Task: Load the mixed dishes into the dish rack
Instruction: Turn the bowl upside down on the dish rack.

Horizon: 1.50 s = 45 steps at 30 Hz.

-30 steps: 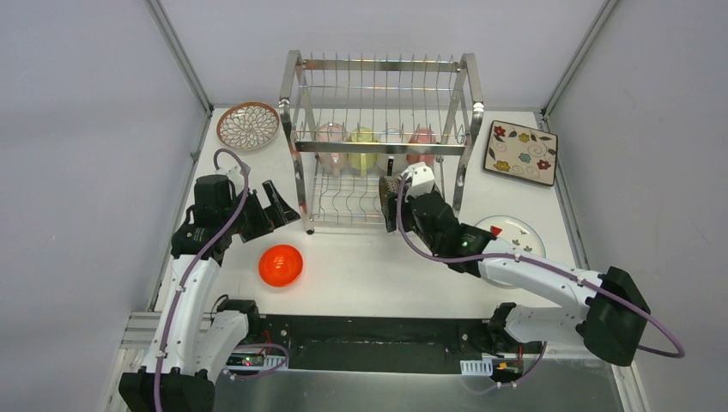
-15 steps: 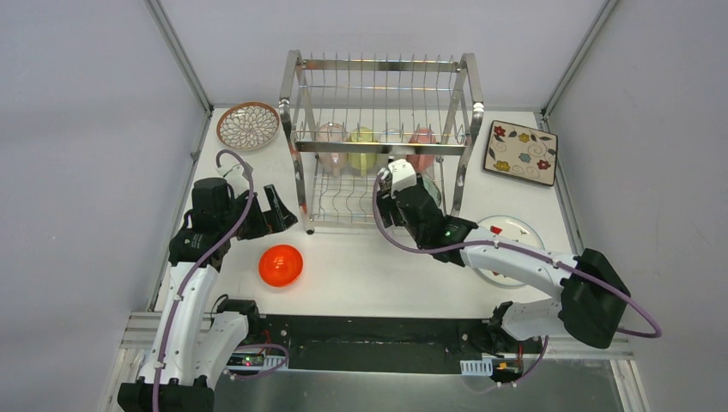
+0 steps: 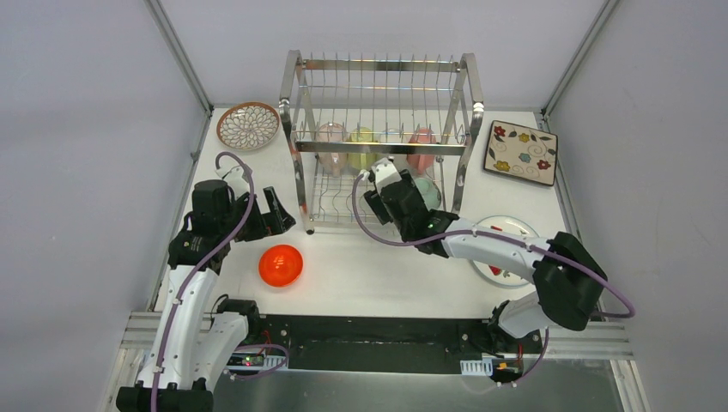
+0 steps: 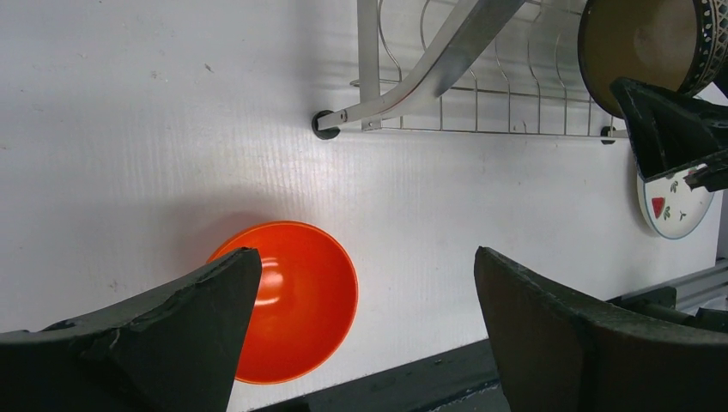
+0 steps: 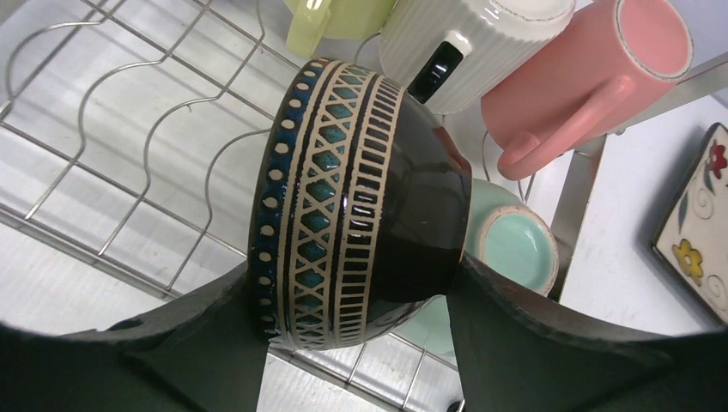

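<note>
The patterned bowl (image 5: 360, 197) lies on its side between the right gripper's (image 5: 356, 292) fingers, over the dish rack's (image 3: 378, 64) lower tier. Touching it on the right, an upturned bowl (image 5: 515, 245) rests in that tier. Ahead and above are a mug (image 5: 468, 43) and a cup (image 5: 601, 69); the square floral plate (image 5: 700, 197) lies far right, outside the rack. Under the left gripper (image 4: 360, 266), a lone bowl (image 4: 300, 300) sits on the table (image 4: 172, 129), with the rack's foot (image 4: 324, 126) ahead.

No writing, label or number can be read anywhere.
</note>
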Each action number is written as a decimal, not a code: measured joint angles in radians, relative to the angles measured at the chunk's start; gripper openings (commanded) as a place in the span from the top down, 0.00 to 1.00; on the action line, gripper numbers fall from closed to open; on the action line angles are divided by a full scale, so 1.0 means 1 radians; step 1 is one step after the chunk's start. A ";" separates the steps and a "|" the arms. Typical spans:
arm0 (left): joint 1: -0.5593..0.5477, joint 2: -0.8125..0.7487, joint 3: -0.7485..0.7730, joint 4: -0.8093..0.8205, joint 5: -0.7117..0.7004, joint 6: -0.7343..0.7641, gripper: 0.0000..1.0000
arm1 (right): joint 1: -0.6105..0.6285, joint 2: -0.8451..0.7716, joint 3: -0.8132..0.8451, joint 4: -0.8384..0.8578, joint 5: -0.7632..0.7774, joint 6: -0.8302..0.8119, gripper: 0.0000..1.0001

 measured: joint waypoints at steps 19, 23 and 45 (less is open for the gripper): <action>0.000 -0.009 0.000 -0.026 -0.054 -0.006 0.01 | 0.003 0.158 0.069 0.013 0.087 -0.148 0.40; 0.000 -0.009 0.000 -0.027 -0.059 -0.009 0.01 | 0.014 0.183 0.091 0.013 0.109 -0.149 0.32; 0.000 -0.009 0.000 -0.028 -0.060 -0.020 0.01 | 0.063 0.229 0.144 -0.085 0.121 -0.103 0.03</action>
